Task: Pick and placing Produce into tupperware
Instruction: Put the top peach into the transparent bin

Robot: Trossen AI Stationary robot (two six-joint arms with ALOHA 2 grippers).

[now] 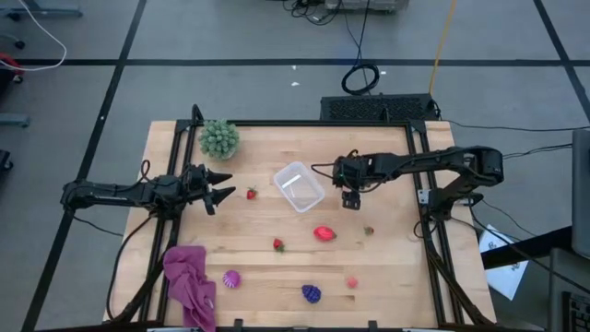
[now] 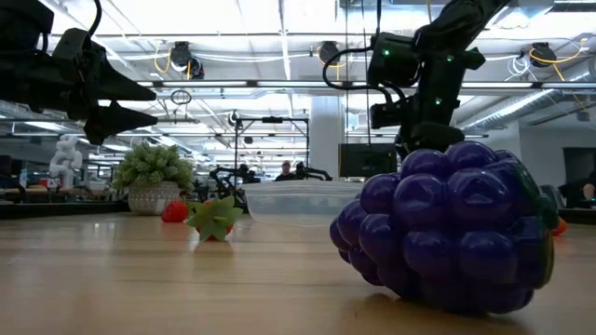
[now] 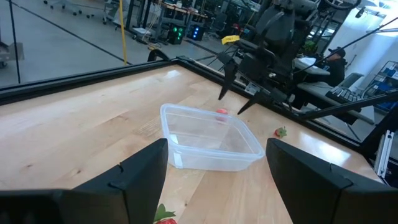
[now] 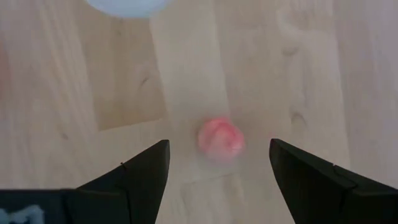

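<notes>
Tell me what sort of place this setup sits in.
Probably a robotics lab or open workshop: a framed wooden table on grey tape-marked floor, ceiling strip lights and ducting, more benches and equipment behind, and a person seated at a workstation.

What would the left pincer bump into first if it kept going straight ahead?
Probably the right pincer: the open left pincer points over the clear tupperware towards it. A small strawberry lies below that line.

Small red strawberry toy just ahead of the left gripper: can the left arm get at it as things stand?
Probably yes. The left gripper hangs open above the wooden table, fingers pointing over the small red strawberry toy, with bare wood between them. The clear plastic container sits beyond it, out of the path.
</notes>
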